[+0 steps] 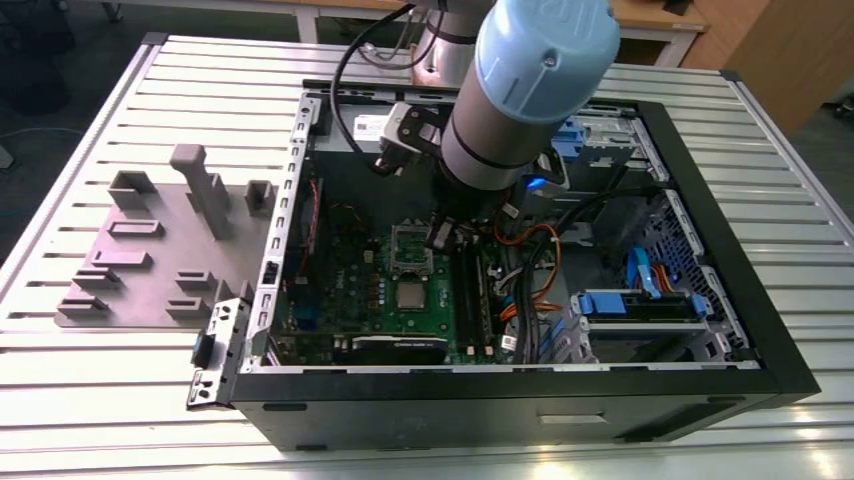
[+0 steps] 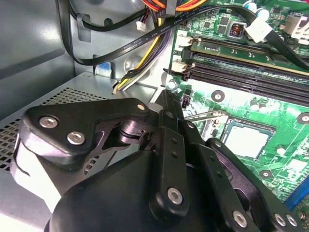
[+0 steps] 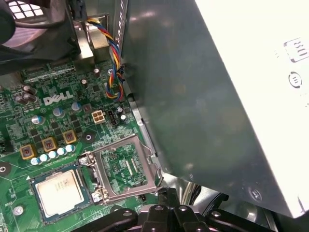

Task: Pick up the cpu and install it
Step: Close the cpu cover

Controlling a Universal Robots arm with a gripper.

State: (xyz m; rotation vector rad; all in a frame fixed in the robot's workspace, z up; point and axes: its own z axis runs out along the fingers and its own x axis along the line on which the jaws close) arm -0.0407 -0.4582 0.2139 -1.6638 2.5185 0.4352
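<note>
The cpu (image 3: 60,190) lies flat in its socket on the green motherboard (image 3: 29,130), just beside the raised metal retention frame (image 3: 124,168); the gripper (image 2: 170,99) hangs above that frame, its fingers shut

An open black computer case (image 1: 534,400) lies on its side on a ribbed metal counter (image 1: 120,400). The robot arm (image 1: 527,90), grey with a light blue cap, reaches down into the case over the green motherboard (image 1: 400,300). The cpu (image 1: 408,293) sits flat in its socket, and the hinged silver frame (image 1: 412,249) stands open just beside it. Toward the exterior view's left, a grey fixture plate (image 1: 147,250) rests on the counter
</note>
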